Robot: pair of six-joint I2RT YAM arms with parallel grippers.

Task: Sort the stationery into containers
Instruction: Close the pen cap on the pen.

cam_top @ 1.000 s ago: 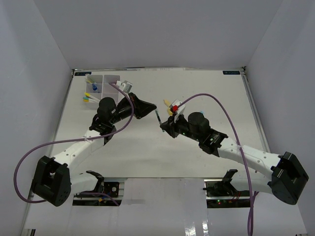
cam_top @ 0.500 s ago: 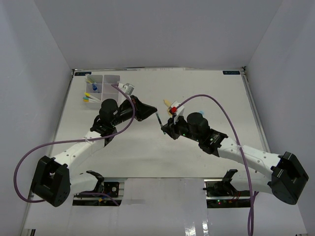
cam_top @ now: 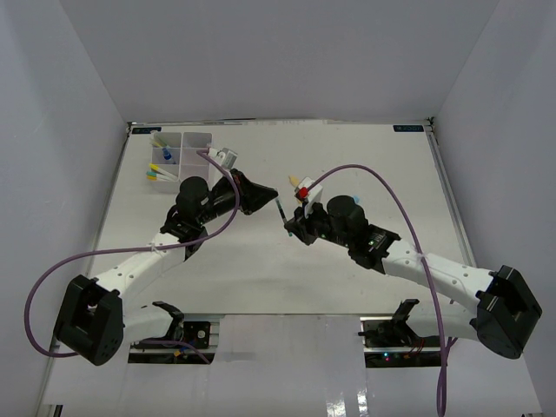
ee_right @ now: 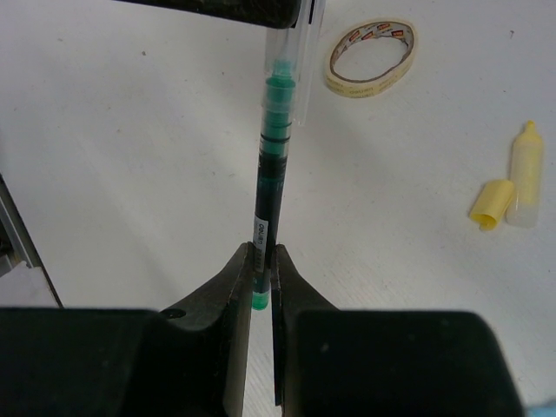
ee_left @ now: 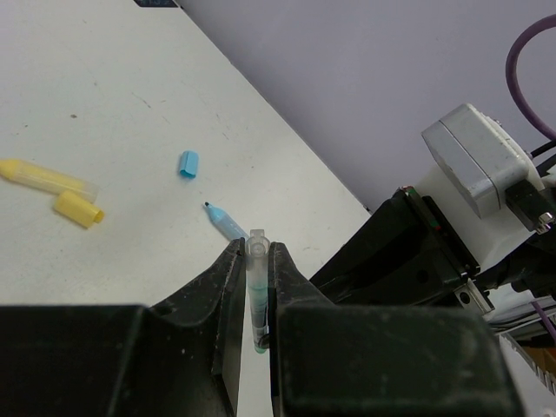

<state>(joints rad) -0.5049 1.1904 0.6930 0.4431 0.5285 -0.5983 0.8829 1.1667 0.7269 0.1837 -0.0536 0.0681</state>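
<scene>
Green pen (ee_right: 265, 208) has barely shifted over the last second: both arms nudged slightly, grips unchanged. Right hand (ee_right: 261, 269) is clamped on the barrel's end; left hand (ee_left: 254, 269) is clamped on the clear cap (ee_right: 291, 78). Judged: capping unfinished, so sorting of this item is on hold. Pen spans the two hands above the middle of the table (cam_top: 261, 269), well apart from the tray (cam_top: 198, 135) at the far-left corner.

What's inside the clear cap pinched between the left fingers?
The green front of the pen shows through the clear cap. Farther in, the left fingers cover the cap's sides, so the tip itself cannot be made out.
</scene>
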